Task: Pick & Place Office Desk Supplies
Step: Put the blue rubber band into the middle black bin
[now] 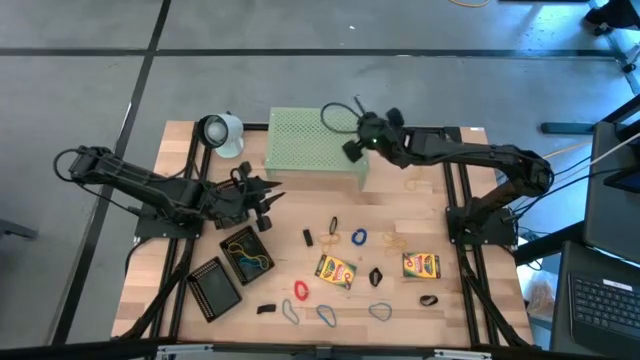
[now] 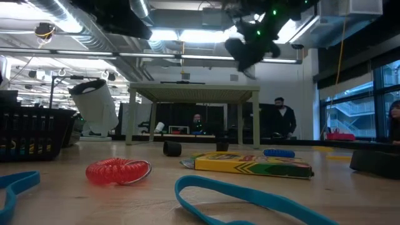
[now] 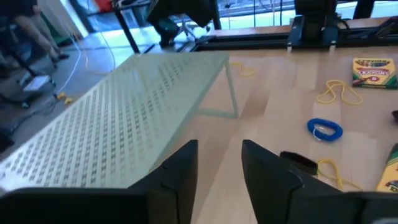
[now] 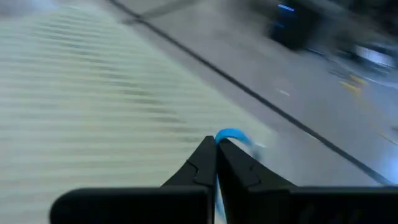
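Note:
My right gripper (image 1: 352, 148) hangs over the right part of the pale-green perforated stand (image 1: 315, 145), shut on a blue rubber band (image 4: 231, 135). In the low view it (image 2: 247, 53) is well above the stand's top. My left gripper (image 3: 217, 162) is open and has nothing between its fingers; it hovers above the table just beyond the black mesh tray (image 1: 228, 262) that holds rubber bands. On the wood lie two crayon boxes (image 1: 336, 270) (image 1: 421, 265), black binder clips (image 1: 376, 277) and loose rubber bands (image 1: 358, 237). My right gripper pinches the blue rubber band between its two fingertips (image 4: 208, 155). Only a small arc of the loop (image 4: 235, 135) pokes out past them. The fingers slant downward over the stand's top, and the band is lifted clear of the stand.
A second mesh tray (image 1: 215, 288) lies near the front left. A white cup-like object (image 1: 222, 133) rests at the stand's left end. A red coiled band (image 2: 117, 170) and blue bands (image 2: 250, 197) lie near the front edge. People stand in the room beyond.

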You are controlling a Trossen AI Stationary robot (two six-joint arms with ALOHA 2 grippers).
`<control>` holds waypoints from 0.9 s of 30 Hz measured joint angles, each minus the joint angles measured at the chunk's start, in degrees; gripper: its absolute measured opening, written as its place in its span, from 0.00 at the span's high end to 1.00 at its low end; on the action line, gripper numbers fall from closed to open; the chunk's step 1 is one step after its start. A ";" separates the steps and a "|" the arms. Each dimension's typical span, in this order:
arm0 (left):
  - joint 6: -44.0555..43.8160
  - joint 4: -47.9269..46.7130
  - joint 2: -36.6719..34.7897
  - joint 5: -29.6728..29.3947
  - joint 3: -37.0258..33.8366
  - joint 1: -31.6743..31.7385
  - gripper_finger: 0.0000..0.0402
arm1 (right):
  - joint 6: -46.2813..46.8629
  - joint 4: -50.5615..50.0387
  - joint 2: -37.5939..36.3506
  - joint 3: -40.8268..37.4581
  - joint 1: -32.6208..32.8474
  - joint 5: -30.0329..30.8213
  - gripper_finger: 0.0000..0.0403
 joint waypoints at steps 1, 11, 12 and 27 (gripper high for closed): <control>0.65 0.85 0.27 0.33 0.00 0.03 0.68 | -0.85 1.63 0.00 0.02 0.94 -2.65 0.98; 4.42 10.74 6.76 4.91 0.00 2.18 0.52 | -5.57 13.48 0.00 0.02 8.60 -39.38 0.98; 5.54 12.54 7.58 5.10 0.00 2.29 0.51 | -6.11 13.84 0.00 0.02 9.34 -42.20 0.98; 14.79 43.55 20.82 24.25 0.02 2.27 0.52 | -10.43 18.58 0.02 -0.81 22.58 -51.37 0.98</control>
